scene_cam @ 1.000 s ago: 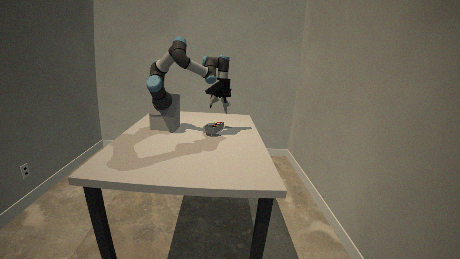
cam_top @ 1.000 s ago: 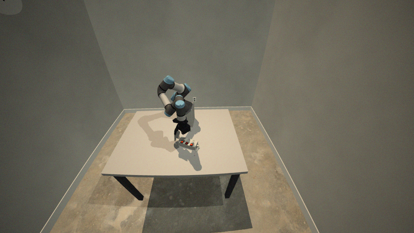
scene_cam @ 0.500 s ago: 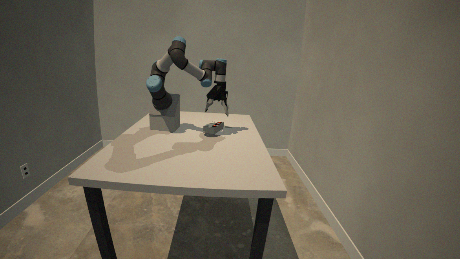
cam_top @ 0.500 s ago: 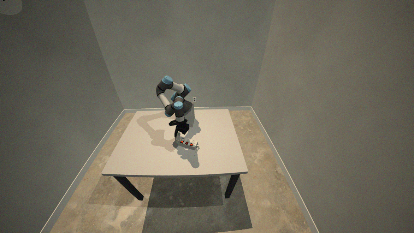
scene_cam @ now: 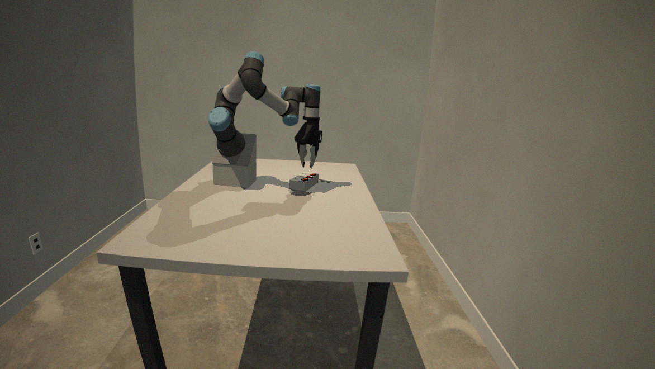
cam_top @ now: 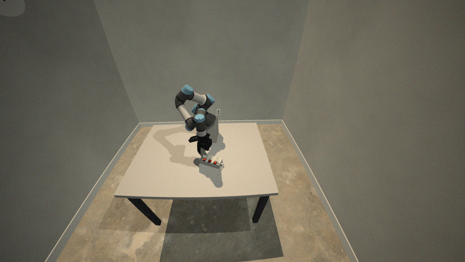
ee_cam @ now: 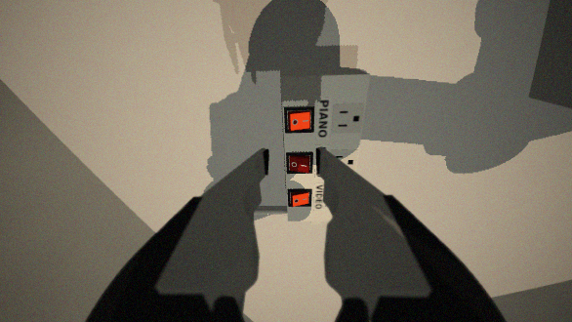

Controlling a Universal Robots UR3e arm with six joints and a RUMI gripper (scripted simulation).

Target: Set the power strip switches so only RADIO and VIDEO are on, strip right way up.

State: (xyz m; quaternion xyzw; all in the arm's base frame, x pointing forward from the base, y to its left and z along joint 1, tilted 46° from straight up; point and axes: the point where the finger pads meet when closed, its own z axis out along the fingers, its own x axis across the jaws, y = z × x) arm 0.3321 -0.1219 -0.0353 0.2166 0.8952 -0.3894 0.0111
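Note:
The grey power strip (cam_top: 212, 161) (scene_cam: 303, 181) (ee_cam: 344, 90) lies right way up on the table, switches facing up. In the wrist view the PIANO switch (ee_cam: 298, 120) and the VIDEO switch (ee_cam: 299, 198) glow bright red. The middle switch (ee_cam: 299, 162) is dark red, and a finger covers its label. My gripper (cam_top: 202, 152) (scene_cam: 307, 164) (ee_cam: 292, 150) points straight down a little above the strip, over the middle switch. Its fingers are drawn close with a small gap and hold nothing.
The white table (cam_top: 156, 175) (scene_cam: 275, 238) bears the arm's grey base block (scene_cam: 234, 169) at its back. A short cord stub (cam_top: 221, 168) sticks out of the strip's right end. The table edges are far from the strip.

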